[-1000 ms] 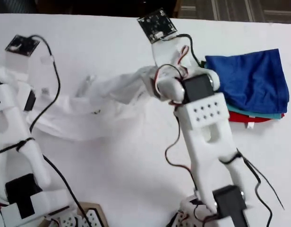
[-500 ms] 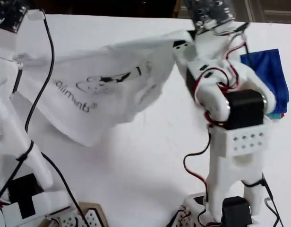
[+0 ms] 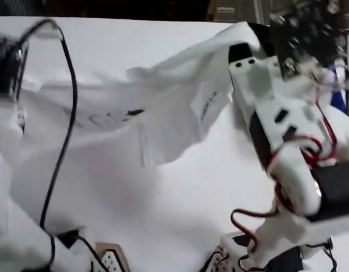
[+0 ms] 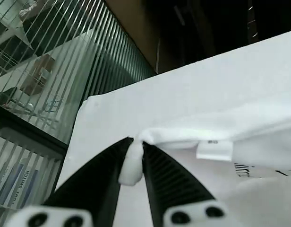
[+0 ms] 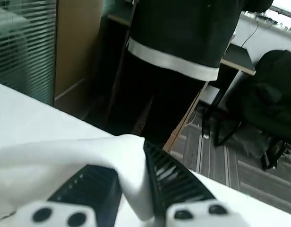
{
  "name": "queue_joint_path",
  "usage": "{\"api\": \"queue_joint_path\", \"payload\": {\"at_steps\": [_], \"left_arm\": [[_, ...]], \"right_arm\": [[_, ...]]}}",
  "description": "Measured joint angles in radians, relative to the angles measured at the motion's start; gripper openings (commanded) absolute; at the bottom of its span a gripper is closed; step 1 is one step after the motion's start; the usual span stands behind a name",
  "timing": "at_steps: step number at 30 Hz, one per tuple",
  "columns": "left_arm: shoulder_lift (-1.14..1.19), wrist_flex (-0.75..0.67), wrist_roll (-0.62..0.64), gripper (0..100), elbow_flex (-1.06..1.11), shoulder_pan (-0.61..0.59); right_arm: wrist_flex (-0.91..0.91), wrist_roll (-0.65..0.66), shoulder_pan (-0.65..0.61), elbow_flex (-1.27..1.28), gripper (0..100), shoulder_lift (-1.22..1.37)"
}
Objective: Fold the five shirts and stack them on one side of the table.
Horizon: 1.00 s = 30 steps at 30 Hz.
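A white shirt (image 3: pixel 140 113) with dark print hangs stretched above the table between both arms. My left gripper (image 4: pixel 134 156) is shut on one corner of the white shirt (image 4: pixel 221 137), close to its sewn label. My right gripper (image 5: pixel 131 189) is shut on the opposite edge of the white shirt (image 5: pixel 51 161). In the high view the right arm (image 3: pixel 288 141) is raised at the right and the left arm (image 3: pixel 7 73) at the left. A sliver of the blue shirt (image 3: pixel 339 93) on the folded stack peeks out behind the right arm.
The white table (image 3: pixel 163 226) lies below the hanging shirt. A black cable (image 3: pixel 67 113) loops down from the left arm. A person in dark clothing (image 5: pixel 183 38) stands beyond the table's far edge, beside a black chair (image 5: pixel 273 109).
Both arms have risen and spread, lifting the white shirt off the table and stretching it wide. The right arm now covers most of the folded stack.
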Motion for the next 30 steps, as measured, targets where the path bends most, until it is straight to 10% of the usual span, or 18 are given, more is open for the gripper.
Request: {"api": "queue_joint_path", "payload": {"at_steps": [30], "left_arm": [[-0.176, -0.003, -0.021, 2, -0.014, 0.002]], "right_arm": [[0.193, 0.114, 0.0, -0.342, 1.7, -0.181]]}}
